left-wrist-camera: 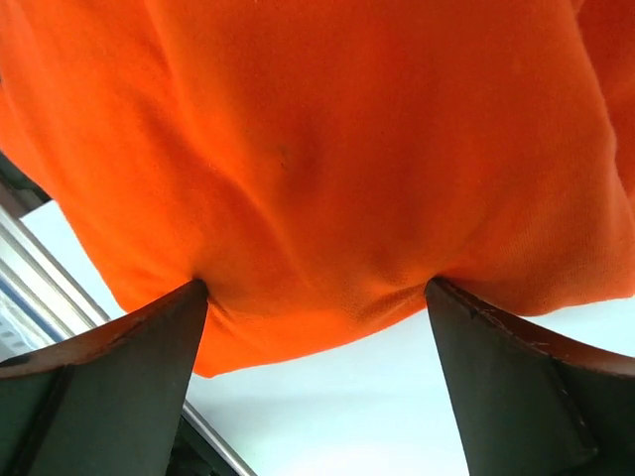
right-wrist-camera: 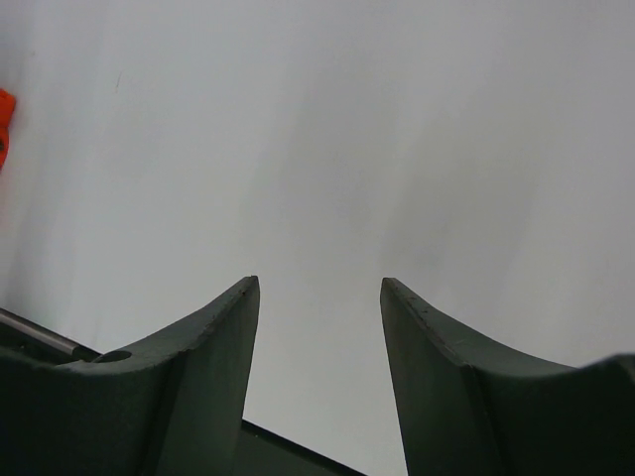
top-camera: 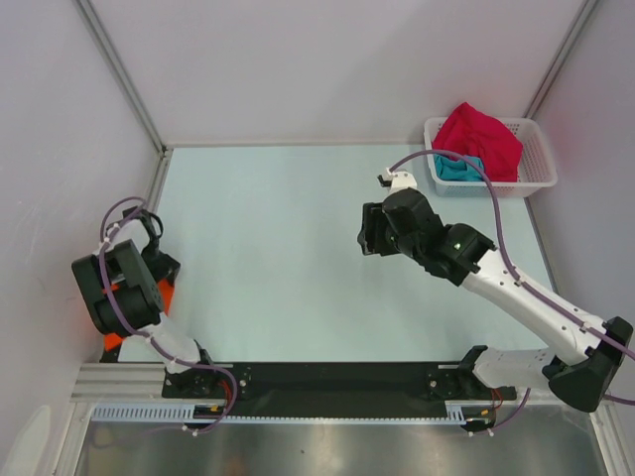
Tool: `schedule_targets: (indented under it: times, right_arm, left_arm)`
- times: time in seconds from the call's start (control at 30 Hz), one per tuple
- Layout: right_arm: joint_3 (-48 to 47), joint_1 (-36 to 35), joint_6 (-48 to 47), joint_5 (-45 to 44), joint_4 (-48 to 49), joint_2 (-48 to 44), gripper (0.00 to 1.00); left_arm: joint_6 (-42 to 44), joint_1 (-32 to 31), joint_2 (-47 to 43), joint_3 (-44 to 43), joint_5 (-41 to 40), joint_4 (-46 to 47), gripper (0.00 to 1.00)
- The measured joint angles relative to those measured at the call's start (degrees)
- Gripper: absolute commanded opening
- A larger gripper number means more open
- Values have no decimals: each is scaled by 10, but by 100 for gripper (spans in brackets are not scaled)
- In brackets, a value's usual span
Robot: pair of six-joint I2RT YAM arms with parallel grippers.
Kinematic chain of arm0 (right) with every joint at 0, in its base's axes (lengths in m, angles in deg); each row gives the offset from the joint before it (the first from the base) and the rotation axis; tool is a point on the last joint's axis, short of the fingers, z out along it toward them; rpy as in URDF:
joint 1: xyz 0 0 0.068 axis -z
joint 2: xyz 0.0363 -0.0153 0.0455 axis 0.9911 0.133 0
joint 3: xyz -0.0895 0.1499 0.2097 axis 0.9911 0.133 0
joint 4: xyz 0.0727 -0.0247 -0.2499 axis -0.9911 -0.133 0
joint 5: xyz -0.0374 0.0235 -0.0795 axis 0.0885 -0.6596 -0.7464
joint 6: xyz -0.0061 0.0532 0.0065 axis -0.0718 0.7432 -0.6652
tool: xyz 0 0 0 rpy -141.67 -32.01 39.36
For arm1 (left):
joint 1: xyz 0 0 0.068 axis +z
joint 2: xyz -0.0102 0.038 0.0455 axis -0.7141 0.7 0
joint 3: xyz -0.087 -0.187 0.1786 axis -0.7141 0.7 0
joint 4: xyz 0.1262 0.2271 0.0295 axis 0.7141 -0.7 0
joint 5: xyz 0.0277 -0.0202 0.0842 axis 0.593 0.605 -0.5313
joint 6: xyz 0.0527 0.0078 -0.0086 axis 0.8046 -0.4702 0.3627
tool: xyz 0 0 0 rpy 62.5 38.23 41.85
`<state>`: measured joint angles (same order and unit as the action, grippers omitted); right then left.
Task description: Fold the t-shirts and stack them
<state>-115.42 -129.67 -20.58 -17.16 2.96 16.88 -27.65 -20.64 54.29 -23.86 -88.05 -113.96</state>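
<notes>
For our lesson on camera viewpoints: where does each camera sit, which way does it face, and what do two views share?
Top external: above and behind the arms, looking down on the table; left arm and right arm show.
Left wrist: on the left arm, facing the orange t-shirt close up; its open fingers show.
Right wrist: on the right arm, facing a pale surface; its open fingers show.
Shared: the orange t-shirt appears in the top and left wrist views.
</notes>
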Motion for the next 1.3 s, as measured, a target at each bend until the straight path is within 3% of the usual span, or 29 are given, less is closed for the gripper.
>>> schedule_targets:
  times: [0.07,0.1,0.13,0.27,0.3,0.47,0.53,0.83,0.97,1.07,1.3]
  right_arm:
    - [0,2,-2,0,3,-7,58]
    - [0,3,-2,0,5,-12,58]
    - [0,3,-2,1,6,-14,58]
    - [0,4,-2,7,13,-19,57]
    - [0,5,-2,9,14,-19,57]
    - [0,5,1,25,20,-19,57]
    - [0,5,5,31,21,-18,57]
    - [0,5,20,43,32,14,56]
    - [1,5,30,42,31,23,56]
    - [5,5,35,40,30,22,56]
    - [8,4,47,29,14,22,56]
  left_arm:
    - [0,9,2,-1,18,0,81]
    - [1,14,2,-1,33,4,57]
    - [1,16,2,-1,39,5,39]
    - [23,25,-7,19,94,39,16]
    - [26,27,-13,24,102,43,0]
    - [45,36,-76,83,215,118,0]
    - [46,9,-103,104,259,146,0]
    - [112,-340,-108,2,413,193,0]
    - [155,-469,-87,-48,431,190,0]
    - [173,-531,-66,-48,426,181,0]
    - [173,-555,-94,11,403,183,0]
